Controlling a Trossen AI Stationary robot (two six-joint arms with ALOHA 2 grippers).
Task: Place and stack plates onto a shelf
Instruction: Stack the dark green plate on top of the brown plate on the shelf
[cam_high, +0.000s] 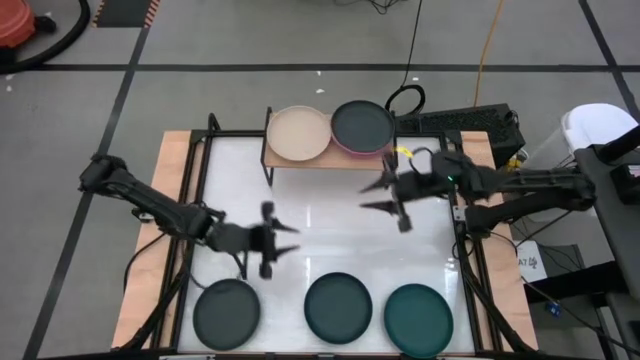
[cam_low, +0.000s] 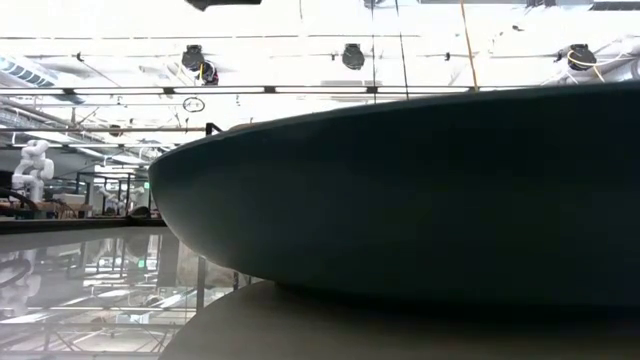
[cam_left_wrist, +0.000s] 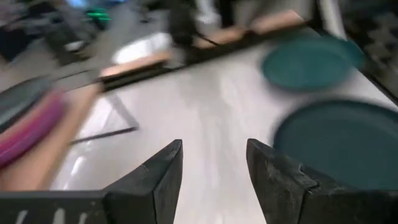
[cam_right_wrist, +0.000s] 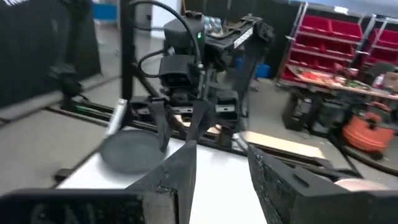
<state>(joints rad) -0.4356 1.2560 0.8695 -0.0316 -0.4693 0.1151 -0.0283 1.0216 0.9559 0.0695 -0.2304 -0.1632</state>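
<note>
The shelf (cam_high: 330, 158) stands at the table's far edge. On it lie a beige plate (cam_high: 298, 133) and a dark grey plate (cam_high: 362, 124) that tops a magenta one (cam_high: 345, 150). Three more plates lie flat along the near edge: dark grey (cam_high: 227, 310), dark teal (cam_high: 338, 305) and teal (cam_high: 418, 317). My left gripper (cam_high: 292, 240) (cam_left_wrist: 214, 168) is open above the bare tabletop left of centre, beyond the dark grey plate. My right gripper (cam_high: 365, 198) (cam_right_wrist: 221, 171) is open in front of the shelf's right half. Both hold nothing.
A dark teal plate (cam_low: 400, 200) sits right in front of the low camera and blocks most of that view. Black frame rails (cam_high: 205, 160) run along the table's left and right sides. Bare white tabletop (cam_high: 330, 240) lies between the two grippers.
</note>
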